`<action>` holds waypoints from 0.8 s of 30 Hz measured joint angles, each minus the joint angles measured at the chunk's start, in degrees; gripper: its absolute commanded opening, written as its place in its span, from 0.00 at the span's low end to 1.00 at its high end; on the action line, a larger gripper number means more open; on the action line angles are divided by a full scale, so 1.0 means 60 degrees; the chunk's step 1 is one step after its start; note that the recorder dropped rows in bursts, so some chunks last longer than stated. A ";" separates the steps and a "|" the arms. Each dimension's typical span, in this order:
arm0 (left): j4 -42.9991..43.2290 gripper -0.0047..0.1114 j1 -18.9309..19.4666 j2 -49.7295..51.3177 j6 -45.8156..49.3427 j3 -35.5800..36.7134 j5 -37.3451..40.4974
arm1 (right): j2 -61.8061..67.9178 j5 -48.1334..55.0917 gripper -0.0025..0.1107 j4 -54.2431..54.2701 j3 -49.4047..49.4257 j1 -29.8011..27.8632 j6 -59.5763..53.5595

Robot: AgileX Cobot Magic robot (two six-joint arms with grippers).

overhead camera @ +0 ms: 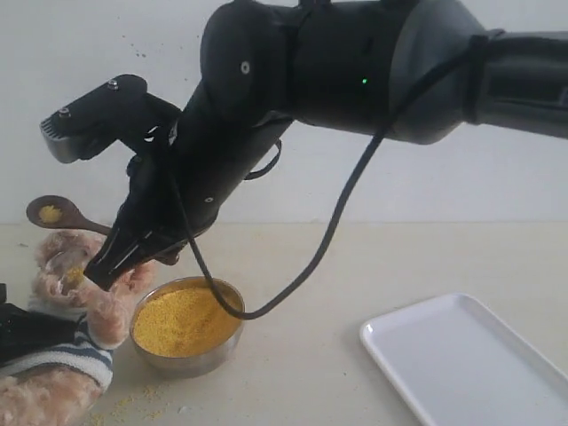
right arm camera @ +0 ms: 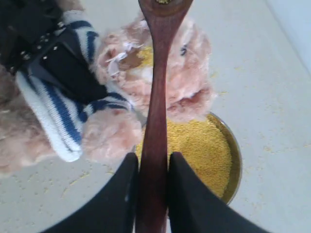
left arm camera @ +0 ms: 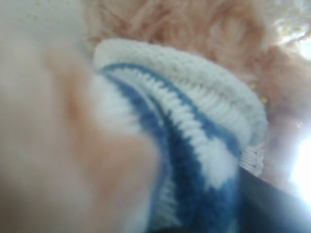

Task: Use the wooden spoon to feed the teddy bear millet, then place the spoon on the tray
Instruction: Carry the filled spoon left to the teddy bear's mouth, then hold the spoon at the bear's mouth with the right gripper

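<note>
the wooden spoon (right arm camera: 158, 97) is pinched by its handle in the right pincer (right arm camera: 151, 162), and its small bowl is held just above the face of the teddy bear (overhead camera: 67, 275). the bear is propped beside a steel bowl (overhead camera: 191, 362) heaped with millet (overhead camera: 182, 319) on the table (overhead camera: 311, 257). the left pincer (overhead camera: 22, 330) is seen against the striped shirt; it is about half open. the tray (overhead camera: 461, 355) is set well apart.
</note>
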 measured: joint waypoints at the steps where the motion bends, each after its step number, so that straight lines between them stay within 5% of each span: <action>1: 0.0017 0.08 0.0000 0.0000 0.0000 0.0000 0.0072 | 0.0115 -0.0197 0.02 -0.0550 0.0000 0.0060 0.0471; 24: 0.0017 0.08 0.0000 0.0000 -0.0037 0.0000 0.0199 | 0.0553 0.0754 0.02 -0.5526 0.0000 0.1472 0.2013</action>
